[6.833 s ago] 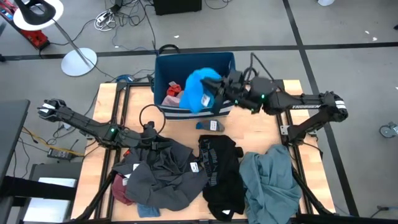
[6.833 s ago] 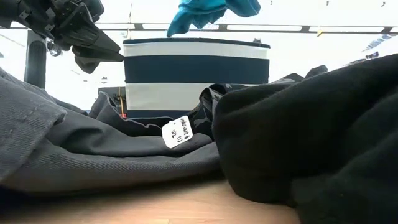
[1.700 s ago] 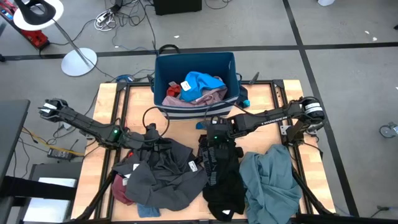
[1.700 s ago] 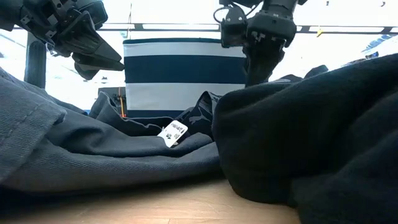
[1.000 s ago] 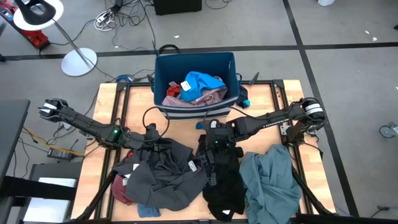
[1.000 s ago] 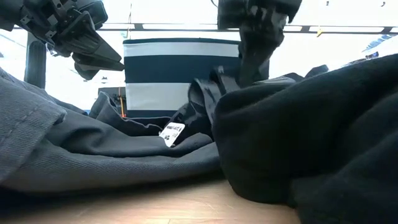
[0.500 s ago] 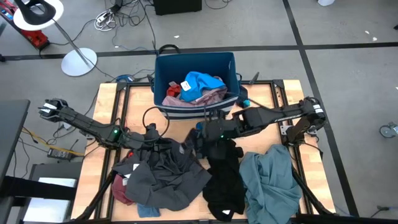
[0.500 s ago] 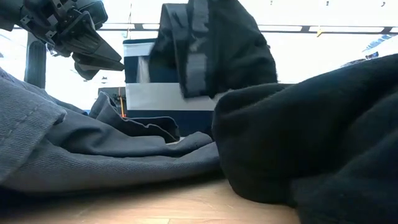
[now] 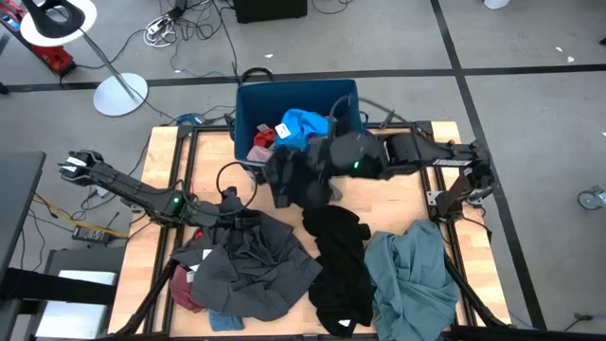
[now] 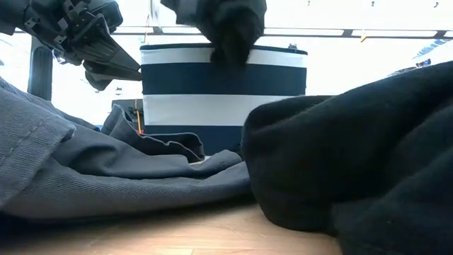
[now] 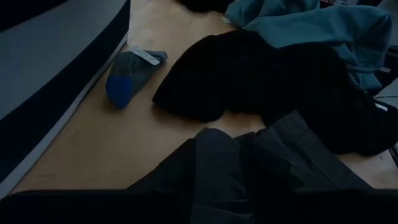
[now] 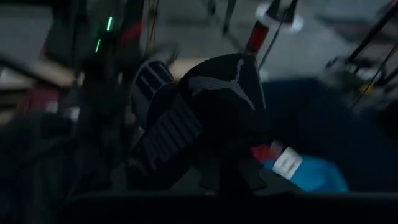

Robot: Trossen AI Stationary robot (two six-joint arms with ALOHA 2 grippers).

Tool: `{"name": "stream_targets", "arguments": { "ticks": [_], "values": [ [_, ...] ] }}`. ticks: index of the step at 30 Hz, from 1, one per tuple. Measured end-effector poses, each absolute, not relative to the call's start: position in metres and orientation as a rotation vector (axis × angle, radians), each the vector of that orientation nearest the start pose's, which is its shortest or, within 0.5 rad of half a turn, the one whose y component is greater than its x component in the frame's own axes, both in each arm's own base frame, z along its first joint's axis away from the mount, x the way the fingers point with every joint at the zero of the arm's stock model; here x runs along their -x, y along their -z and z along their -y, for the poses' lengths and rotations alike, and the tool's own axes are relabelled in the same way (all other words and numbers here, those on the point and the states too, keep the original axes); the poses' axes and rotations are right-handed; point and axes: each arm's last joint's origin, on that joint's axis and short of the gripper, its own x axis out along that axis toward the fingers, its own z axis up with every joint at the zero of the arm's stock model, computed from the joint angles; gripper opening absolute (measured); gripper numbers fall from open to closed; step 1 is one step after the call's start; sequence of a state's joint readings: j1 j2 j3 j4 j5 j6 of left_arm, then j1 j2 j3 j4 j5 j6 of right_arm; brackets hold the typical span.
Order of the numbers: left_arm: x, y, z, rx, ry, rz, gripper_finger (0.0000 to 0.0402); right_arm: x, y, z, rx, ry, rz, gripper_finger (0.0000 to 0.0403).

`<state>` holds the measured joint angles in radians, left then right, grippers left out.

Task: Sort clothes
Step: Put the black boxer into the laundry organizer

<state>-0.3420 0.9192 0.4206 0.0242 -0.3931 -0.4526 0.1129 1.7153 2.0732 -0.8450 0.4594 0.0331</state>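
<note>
My right gripper [image 9: 329, 167] is shut on a black garment with white stripes and a logo [image 9: 295, 178], held in the air at the front wall of the navy striped bin [image 9: 248, 106]. The garment also shows in the low view [image 10: 226, 25] and the right wrist view [image 12: 208, 118]. My left gripper [image 9: 232, 210] waits over the far edge of a dark grey garment [image 9: 251, 260]. Another black garment [image 9: 338, 256] and a teal-grey one [image 9: 412, 275] lie on the table. Bright blue and pink pieces [image 9: 301, 123] lie in the bin. My right gripper holds the black garment by a bunched upper part [image 9: 317, 169]; the cloth itself hides the place of contact. The arm reaches in from the table's right. The garment hangs slack below and to the left of the gripper, clear of the table.
A maroon piece [image 9: 185, 289] and a small blue piece [image 9: 222, 322] stick out from under the dark grey garment near the front edge. A blue and grey sock [image 11: 132, 71] lies on the wood beside the bin's front wall. A black cable loop [image 9: 232, 175] lies left of centre.
My right gripper has risen from the table's middle and gone toward the far edge and the bin, carrying the striped black garment. That garment has been pulled off the black pile and lifted clear; the other black garment stays on the table.
</note>
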Motion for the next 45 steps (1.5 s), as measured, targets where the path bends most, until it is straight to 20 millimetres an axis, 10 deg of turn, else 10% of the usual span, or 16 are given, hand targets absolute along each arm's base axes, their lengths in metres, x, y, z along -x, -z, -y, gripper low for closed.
{"name": "stream_targets", "arguments": {
  "ticks": [16, 34, 45],
  "values": [
    [-0.181, -0.206, 0.053, 0.272, -0.150, -0.420, 0.0128, -0.347, -0.501, 0.074, 0.071, 0.614, -0.152, 0.0013],
    [-0.181, -0.206, 0.052, 0.241, -0.158, -0.418, 0.0128, -0.351, -0.412, 0.136, -0.207, 0.694, -0.445, 0.0044],
    [-0.181, -0.206, 0.052, 0.242, -0.159, -0.418, 0.0128, -0.348, -0.396, 0.146, -0.301, 0.648, -0.491, 0.0177]
  ]
}}
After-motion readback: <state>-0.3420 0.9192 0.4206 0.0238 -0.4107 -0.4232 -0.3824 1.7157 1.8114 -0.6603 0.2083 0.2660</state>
